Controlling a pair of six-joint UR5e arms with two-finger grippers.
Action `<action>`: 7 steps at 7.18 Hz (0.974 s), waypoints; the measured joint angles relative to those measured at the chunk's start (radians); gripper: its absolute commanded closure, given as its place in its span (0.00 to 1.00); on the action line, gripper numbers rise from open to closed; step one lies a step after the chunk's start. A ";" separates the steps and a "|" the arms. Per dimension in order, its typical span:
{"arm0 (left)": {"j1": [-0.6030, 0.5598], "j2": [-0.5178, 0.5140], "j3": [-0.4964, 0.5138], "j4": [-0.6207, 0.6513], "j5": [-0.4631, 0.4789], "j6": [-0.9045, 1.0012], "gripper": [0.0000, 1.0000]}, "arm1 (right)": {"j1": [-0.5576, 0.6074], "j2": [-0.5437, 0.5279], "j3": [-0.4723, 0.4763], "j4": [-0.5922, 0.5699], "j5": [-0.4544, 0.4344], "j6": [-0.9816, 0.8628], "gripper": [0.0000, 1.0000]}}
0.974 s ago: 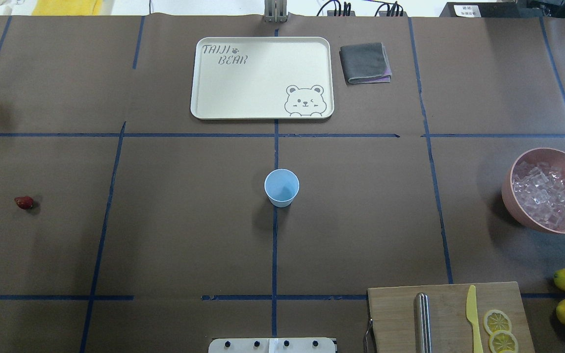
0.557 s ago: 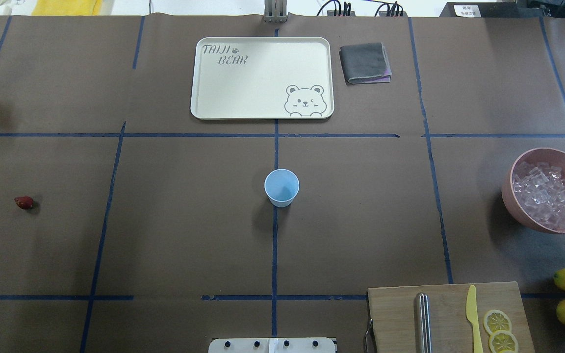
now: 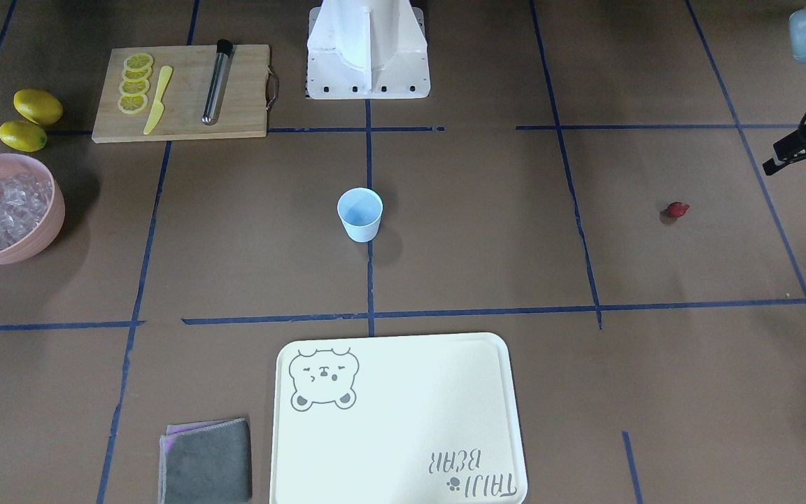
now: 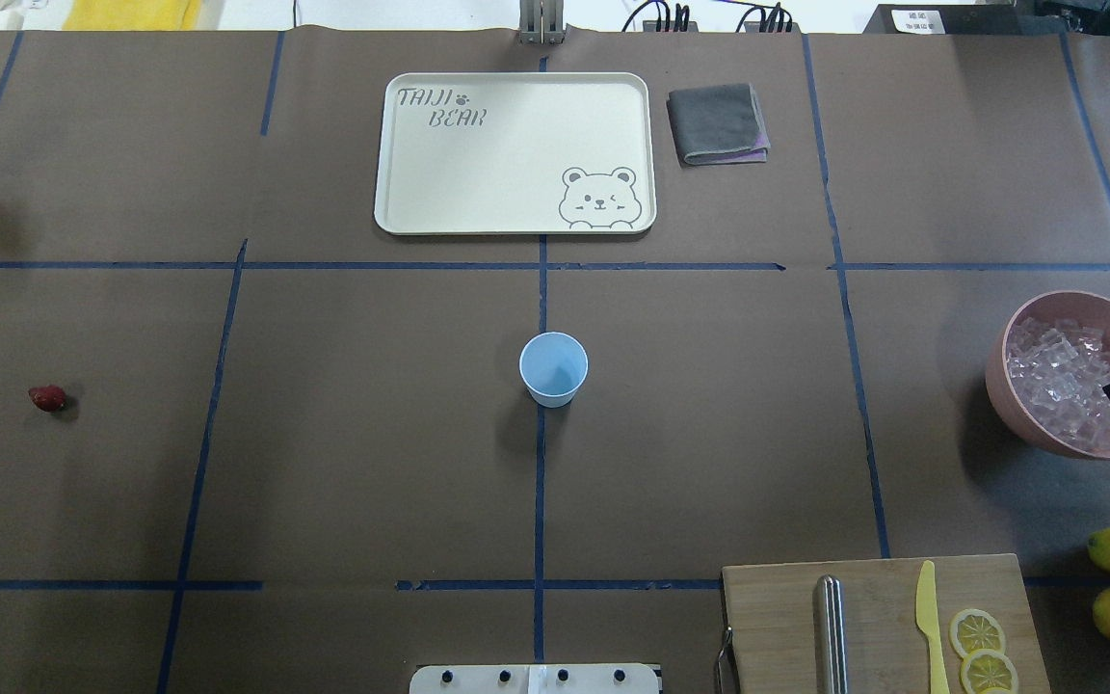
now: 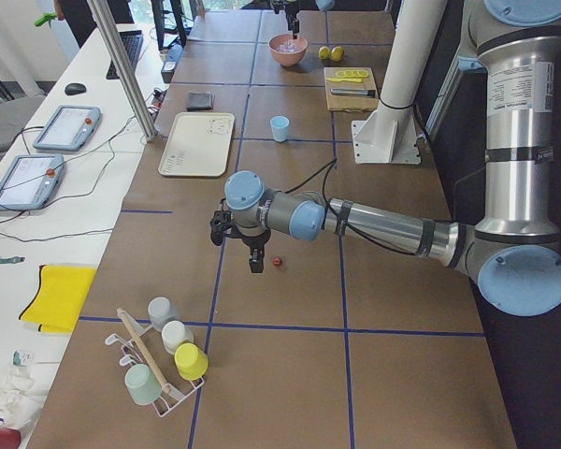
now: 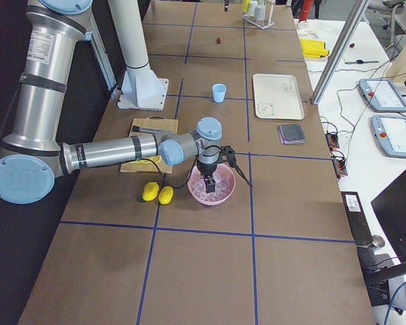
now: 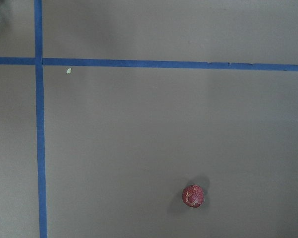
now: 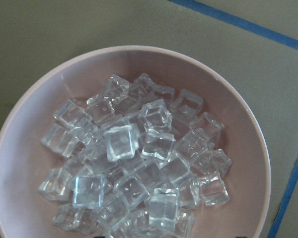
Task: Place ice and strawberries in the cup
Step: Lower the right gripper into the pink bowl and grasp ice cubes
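I am holding my left tool [image 3: 791, 171] above the table [image 4: 372, 463] at its left end, its two dark fingers spread apart with nothing between them. The strawberry [image 3: 677, 209] is lying on the brown table near that tool but clear of it, on the side toward the middle of the table. In my left wrist view it is sitting low and right of centre, inside a square marked by blue tape lines [image 7: 39, 148].

I am hanging my right tool [image 6: 210, 181] over the pink bowl [image 8: 246, 144] at the table's right end. The ice [image 8: 134, 163], a heap of clear cubes, is lying in that bowl straight beneath the tool, and it is filling my right wrist view. From overhead only one dark fingertip is showing over the cubes, but this tool is spread open and is above the ice, not touching it.

The pale-blue cup [image 4: 553, 368] is standing upright at the middle of the table, on a blue tape line, well apart from both tools, the strawberry and the bowl.
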 measured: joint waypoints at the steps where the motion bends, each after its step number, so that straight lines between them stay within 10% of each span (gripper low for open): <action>1: 0.000 0.001 0.000 0.000 0.000 0.000 0.00 | -0.017 0.003 -0.006 0.001 -0.016 0.000 0.14; 7: 0.000 0.001 0.001 0.000 0.000 0.001 0.00 | -0.046 0.020 -0.035 0.002 -0.044 0.000 0.32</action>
